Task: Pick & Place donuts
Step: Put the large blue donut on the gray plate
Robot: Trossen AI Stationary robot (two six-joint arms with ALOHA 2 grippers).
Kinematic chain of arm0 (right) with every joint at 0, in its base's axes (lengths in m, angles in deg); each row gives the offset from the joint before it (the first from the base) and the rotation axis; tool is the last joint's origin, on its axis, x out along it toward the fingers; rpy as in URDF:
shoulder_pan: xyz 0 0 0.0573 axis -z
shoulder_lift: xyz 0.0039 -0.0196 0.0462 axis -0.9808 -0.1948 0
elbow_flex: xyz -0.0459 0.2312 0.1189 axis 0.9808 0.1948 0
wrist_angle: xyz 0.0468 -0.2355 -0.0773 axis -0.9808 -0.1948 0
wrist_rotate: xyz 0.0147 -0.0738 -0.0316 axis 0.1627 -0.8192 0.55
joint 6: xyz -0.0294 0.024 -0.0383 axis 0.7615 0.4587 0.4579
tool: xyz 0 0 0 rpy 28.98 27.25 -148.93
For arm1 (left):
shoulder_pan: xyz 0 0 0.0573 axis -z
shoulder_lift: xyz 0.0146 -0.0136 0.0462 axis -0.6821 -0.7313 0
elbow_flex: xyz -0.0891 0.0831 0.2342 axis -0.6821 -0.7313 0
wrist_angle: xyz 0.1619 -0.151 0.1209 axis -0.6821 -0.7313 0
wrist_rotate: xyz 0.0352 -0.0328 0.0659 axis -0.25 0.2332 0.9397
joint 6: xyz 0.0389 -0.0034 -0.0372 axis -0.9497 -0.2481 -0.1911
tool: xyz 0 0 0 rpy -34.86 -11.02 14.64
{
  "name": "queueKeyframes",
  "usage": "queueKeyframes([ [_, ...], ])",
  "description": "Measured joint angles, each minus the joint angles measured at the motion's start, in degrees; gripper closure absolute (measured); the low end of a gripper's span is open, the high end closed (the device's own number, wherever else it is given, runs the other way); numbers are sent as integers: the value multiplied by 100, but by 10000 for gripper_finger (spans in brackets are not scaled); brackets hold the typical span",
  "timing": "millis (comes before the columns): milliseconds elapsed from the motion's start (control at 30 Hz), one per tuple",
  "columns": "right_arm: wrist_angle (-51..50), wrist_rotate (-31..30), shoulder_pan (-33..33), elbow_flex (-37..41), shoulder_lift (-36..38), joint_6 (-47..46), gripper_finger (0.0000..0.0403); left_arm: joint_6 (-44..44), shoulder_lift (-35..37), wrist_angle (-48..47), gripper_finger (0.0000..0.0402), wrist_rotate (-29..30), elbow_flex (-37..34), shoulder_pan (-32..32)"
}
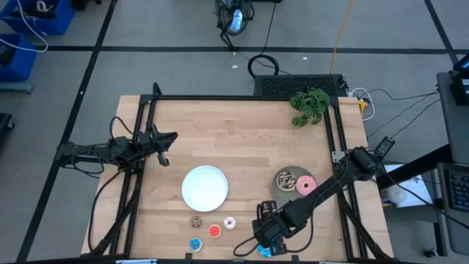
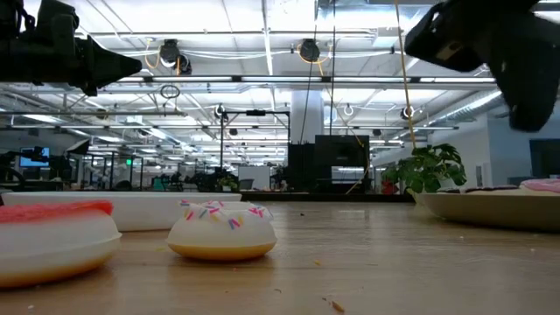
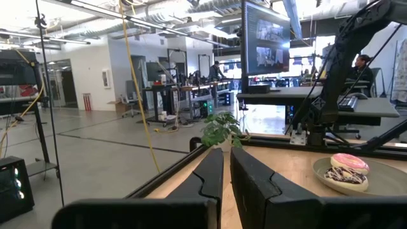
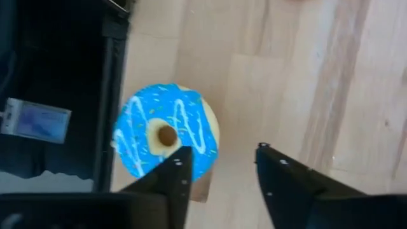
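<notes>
Nearest the low camera sits a tiny red-iced ring donut (image 2: pixel 54 238) on the pale wooden table (image 1: pixel 242 139), with a tiny white ring donut with pink sprinkles (image 2: pixel 221 230) just beside it. From above we see these two in a row near the table's front edge, along with a tiny brown ring donut (image 1: pixel 196 221) and a tiny blue ring donut (image 1: pixel 195 243). A round white plate (image 1: pixel 204 187) lies behind them and carries nothing.

To the right, a round grey plate (image 1: pixel 287 196) holds a large pink-iced donut (image 1: pixel 305 185) and a large chocolate donut with white drizzle (image 1: pixel 285 179).

Our right gripper (image 4: pixel 219 175) hangs low over the table's front edge. Its two dark fingers stand apart and hold nothing. Through its wrist camera we look straight down on a large blue-iced donut with white drizzle and sprinkles (image 4: pixel 166 131), lying flat at the very edge of the wood, beside and partly behind one finger rather than between the two.

Our left gripper (image 3: pixel 226 184) waits raised at the table's left side, fingers nearly together and holding nothing.

We judge this the approach to picking up the large blue donut. The next move calls for shifting the right gripper sideways until the fingers straddle the ring, then lowering and closing.
</notes>
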State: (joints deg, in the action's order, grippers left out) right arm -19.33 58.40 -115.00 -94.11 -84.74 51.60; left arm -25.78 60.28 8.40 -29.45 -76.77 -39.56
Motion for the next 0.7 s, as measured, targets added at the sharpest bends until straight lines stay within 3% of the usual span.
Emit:
queueKeyframes([
  [167,531,432,-52,131,-2,-185,159,3,0,2,364,0,1,0],
  [267,729,336,-123,178,-12,-163,140,12,0,2,364,0,1,2],
  [500,581,101,-175,197,-307,-171,144,9,0,2,364,2,1,0],
  [700,694,341,-177,197,-622,-182,158,9,-2,1,364,2,1,0],
])
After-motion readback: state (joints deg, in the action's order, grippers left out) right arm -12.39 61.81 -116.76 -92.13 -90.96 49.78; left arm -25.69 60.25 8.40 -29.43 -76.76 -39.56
